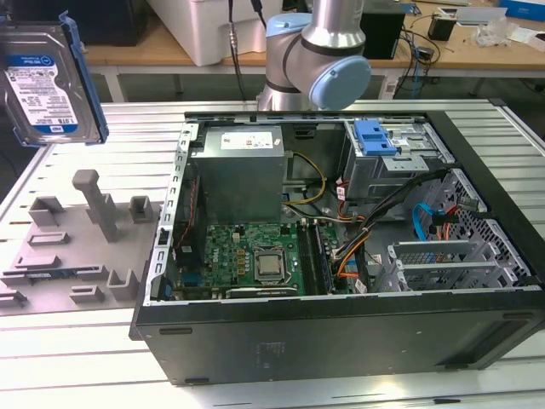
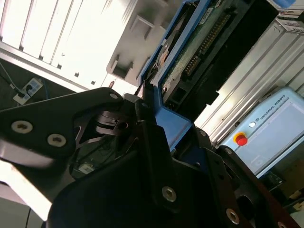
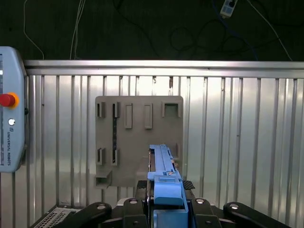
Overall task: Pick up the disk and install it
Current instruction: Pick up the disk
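Note:
The disk, silver with a blue-and-white label and a blue carrier rail, hangs in the air at the exterior view's upper left, above the grey fixture plate. The second wrist view shows its green circuit-board underside and the blue rail. My gripper is shut on the disk, with the blue rail standing up between the black fingers. In the first wrist view the disk is edge-on over the fixture plate.
An open black computer case lies on the slatted metal table. Inside it are a grey power supply, a motherboard, cables and a blue latch on a silver drive cage. A pendant with a red button lies nearby.

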